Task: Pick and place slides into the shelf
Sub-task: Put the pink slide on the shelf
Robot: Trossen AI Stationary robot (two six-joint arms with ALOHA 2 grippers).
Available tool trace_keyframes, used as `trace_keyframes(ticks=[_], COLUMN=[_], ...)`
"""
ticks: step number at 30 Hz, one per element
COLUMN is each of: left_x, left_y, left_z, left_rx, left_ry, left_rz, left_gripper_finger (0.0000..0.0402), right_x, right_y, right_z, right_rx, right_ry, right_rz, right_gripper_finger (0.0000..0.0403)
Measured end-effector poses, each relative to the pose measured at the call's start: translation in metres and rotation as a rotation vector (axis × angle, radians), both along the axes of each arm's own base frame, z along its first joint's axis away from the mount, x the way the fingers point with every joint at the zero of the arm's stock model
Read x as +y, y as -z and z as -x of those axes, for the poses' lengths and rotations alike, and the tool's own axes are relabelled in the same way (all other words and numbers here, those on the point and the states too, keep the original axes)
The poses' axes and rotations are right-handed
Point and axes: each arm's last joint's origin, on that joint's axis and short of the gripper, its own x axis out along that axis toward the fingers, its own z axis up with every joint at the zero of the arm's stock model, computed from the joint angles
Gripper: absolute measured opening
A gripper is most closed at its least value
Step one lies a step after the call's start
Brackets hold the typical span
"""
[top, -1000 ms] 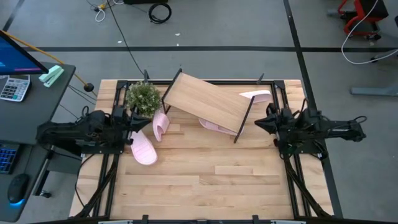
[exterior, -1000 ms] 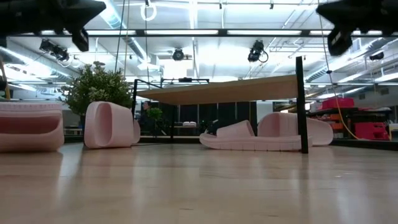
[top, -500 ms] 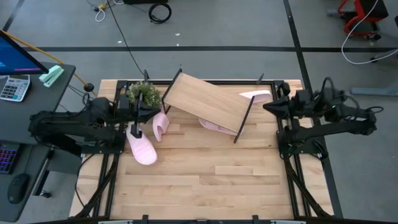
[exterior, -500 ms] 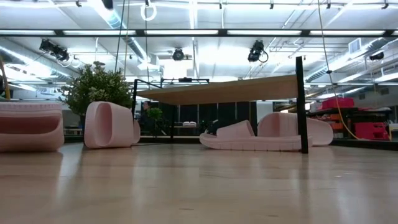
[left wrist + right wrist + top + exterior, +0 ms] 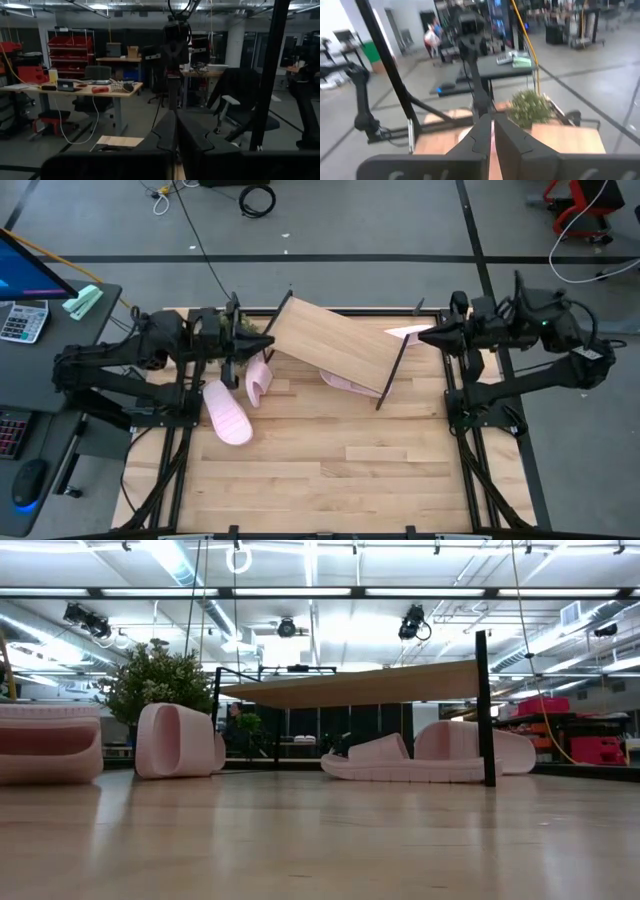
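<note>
A: Shelf?
B: Slanted board at the worktop's far edge, centre. No slides on it.
A: Slides?
B: Two near the left edge, one under the shelf, one behind it by the far right corner.
A: Arms?
B: Left gripper raised beside the plant, fingers together, empty. Right gripper raised at the far right corner, pinched together, empty.

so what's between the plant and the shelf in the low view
In the low view, one pink slide stands on its side between the plant and the shelf.
</note>
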Motion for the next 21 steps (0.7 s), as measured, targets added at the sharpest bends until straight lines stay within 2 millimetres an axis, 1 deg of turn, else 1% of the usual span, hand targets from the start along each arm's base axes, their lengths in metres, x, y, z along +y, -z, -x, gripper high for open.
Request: trace_keyframes(ticks=[3,5,14,19,21], left_x=[0.0,0.0,0.0,0.0,0.0], left_y=[-0.008,-0.009,-0.004,-0.001,-0.001], left_z=[-0.004,-0.005,-0.007,-0.011,-0.013], left_rx=[0.015,0.021,0.034,0.051,0.048], left_ry=[0.0,0.0,0.002,0.005,0.01], left_rz=[0.003,0.004,0.014,0.045,0.088], left_gripper_finger=[0.0014,0.0015,0.0032,0.0034,0.0033], right_x=[-0.002,-0.002,-0.002,-0.002,-0.002], right_y=[-0.007,-0.011,-0.007,-0.006,-0.006], right_z=[0.0,0.002,0.003,-0.001,-0.002], right_rx=[0.04,0.051,0.097,0.112,0.116], right_ry=[0.014,0.018,0.014,0.003,-0.002], right_rz=[0.0,0.0,0.028,0.09,0.122], right_gripper_finger=[0.003,0.003,0.003,0.003,0.003])
